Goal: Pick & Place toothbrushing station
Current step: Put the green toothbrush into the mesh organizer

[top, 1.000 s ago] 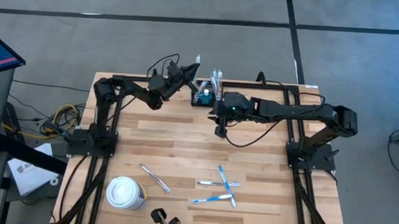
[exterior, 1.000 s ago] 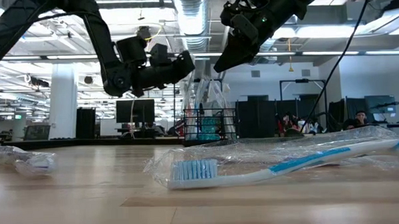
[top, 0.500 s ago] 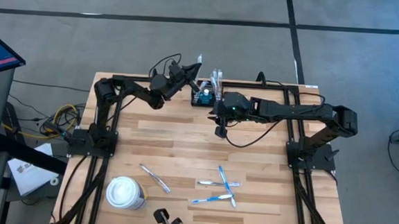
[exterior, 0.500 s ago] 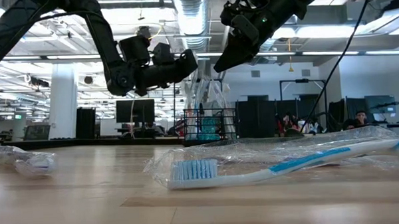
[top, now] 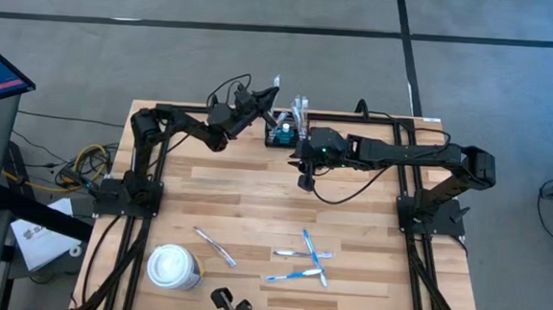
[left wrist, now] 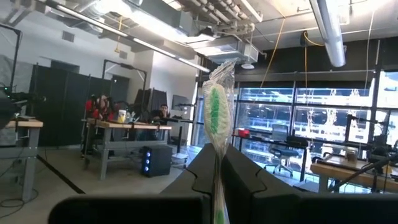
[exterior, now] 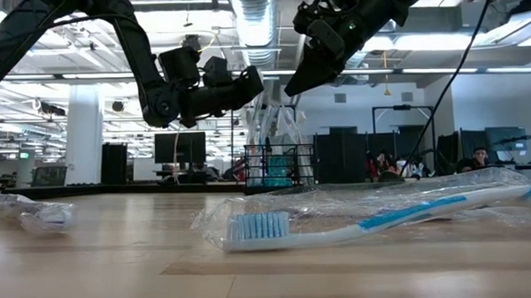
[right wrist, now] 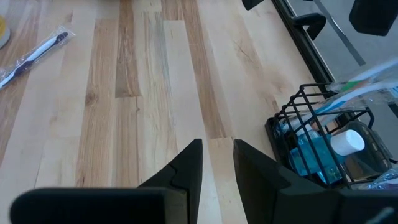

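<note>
Though near, organiser box (top: pixel 283 134) beside grippers

Black wire station (top: pixel 280 133) holds a teal tube (right wrist: pixel 309 151); green-bristled toothbrush (left wrist: pixel 217 113); pale wood-striped counter (top: pixel 255 192); white cup (top: pixel 173 267).

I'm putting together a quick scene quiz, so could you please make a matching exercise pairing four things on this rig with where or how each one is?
Things:
1. left gripper
2. right gripper
3. white lidded cup
4. wire-mesh organiser

States:
A. stands at the table's near left
B. jaws apart, nothing between them
C. sits at the far edge, between the arms
D. jaws shut on a wrapped green toothbrush

Pairs: 1-D, 2-B, 3-A, 4-C
</note>
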